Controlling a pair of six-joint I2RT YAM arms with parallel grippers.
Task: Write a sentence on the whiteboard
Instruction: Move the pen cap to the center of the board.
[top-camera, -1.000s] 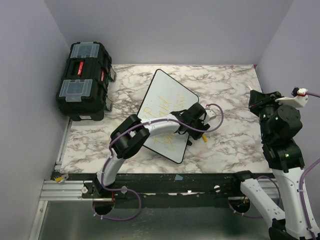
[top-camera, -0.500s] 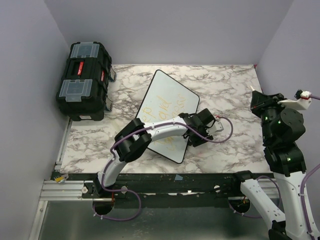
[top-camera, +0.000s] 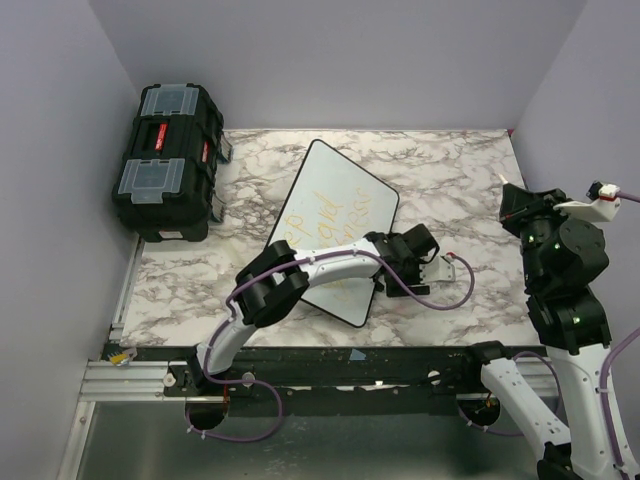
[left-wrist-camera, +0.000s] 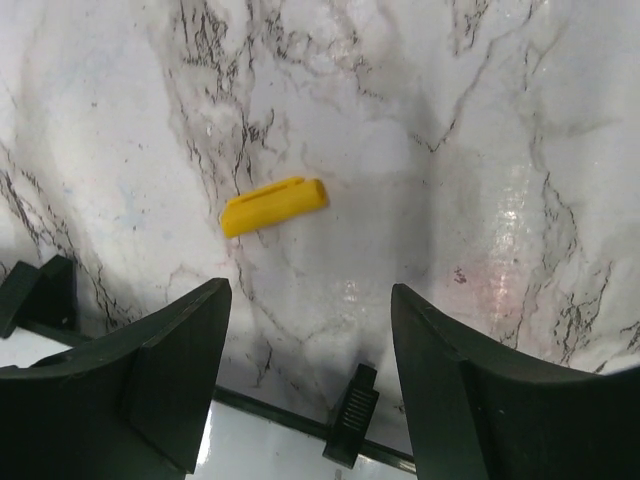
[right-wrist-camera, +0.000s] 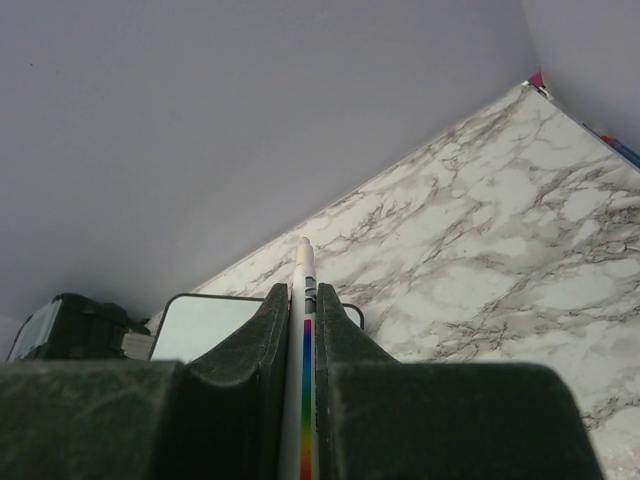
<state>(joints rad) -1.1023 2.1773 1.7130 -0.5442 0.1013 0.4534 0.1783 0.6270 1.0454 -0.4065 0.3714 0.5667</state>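
**Yellow lettering on the board, marker pinched at the right**

Lilac walls on three sides of a white, grey-veined marble-pattern bench (top-camera: 470, 160). Near its middle, lying flat and turned on a diagonal: large white rectangular whiteboard with a thin black rim (top-camera: 335, 172). Across that board: faint yellow-orange handwritten sentence (top-camera: 335, 213), about three lines, too pale to read. At the far left corner, apart from the board: black plastic toolbox with clear lid compartments (top-camera: 167, 160).

Just beside the board's near right edge, low over bare marble: left end effector (top-camera: 450, 268). Stands wide in its wrist view (left-wrist-camera: 305, 300), with nothing between the dark fingers (left-wrist-camera: 170, 370). Faces a small yellow cap-shaped plastic piece (left-wrist-camera: 274, 206) lying alone on the marble ahead of the gap. Touches neither that piece nor the board, whose rim and one small black foot (left-wrist-camera: 350, 415) show at the bottom of that view.

Raised at the bench's right side, well apart from the board: right end effector (top-camera: 515, 197). Clamps narrow (right-wrist-camera: 305, 300) on a slim white marker with a rainbow stripe (right-wrist-camera: 303, 265), its tip jutting past the fingers.
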